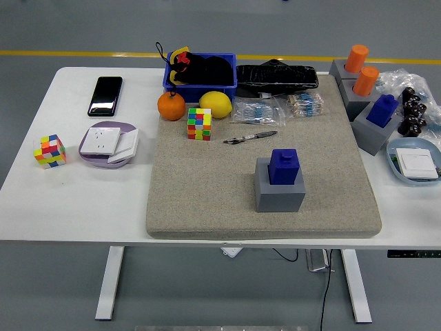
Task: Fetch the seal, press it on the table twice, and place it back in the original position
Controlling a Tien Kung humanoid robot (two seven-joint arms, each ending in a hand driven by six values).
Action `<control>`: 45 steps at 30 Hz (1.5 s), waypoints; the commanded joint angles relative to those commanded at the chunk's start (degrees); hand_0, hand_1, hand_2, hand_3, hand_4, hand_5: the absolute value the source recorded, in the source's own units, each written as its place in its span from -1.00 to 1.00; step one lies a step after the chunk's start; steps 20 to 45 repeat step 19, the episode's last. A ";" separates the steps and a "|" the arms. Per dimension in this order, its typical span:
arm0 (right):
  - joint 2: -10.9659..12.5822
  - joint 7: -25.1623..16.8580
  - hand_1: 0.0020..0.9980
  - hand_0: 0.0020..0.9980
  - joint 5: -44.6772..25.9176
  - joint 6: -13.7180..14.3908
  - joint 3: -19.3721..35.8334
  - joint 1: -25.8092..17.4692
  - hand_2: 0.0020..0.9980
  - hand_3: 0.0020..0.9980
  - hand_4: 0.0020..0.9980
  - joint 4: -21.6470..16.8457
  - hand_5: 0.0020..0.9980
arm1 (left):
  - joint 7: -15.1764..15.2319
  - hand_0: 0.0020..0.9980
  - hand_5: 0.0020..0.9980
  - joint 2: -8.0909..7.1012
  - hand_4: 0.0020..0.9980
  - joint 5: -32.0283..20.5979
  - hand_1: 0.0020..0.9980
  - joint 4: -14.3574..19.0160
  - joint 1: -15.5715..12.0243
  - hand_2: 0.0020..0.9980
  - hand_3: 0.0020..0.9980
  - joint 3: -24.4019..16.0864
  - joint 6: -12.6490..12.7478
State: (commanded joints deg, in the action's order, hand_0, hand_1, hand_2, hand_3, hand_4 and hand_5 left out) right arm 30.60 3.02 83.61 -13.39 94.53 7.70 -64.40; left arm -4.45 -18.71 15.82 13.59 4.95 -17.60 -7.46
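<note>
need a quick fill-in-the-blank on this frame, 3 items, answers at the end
1. The blue seal on the mat sits in a ____ holder.
2. The pen lies on the mat between that holder and the ____ bin.
3. The orange sits directly left of the ____.

Answers: grey; blue; lemon
</note>
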 joint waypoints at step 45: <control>-0.01 0.19 0.60 0.74 -0.81 -0.06 1.45 -0.11 0.59 0.49 0.95 -0.63 -0.20 | -0.11 0.59 -0.03 0.55 0.59 -0.79 0.50 -0.10 1.01 0.48 0.55 0.15 0.02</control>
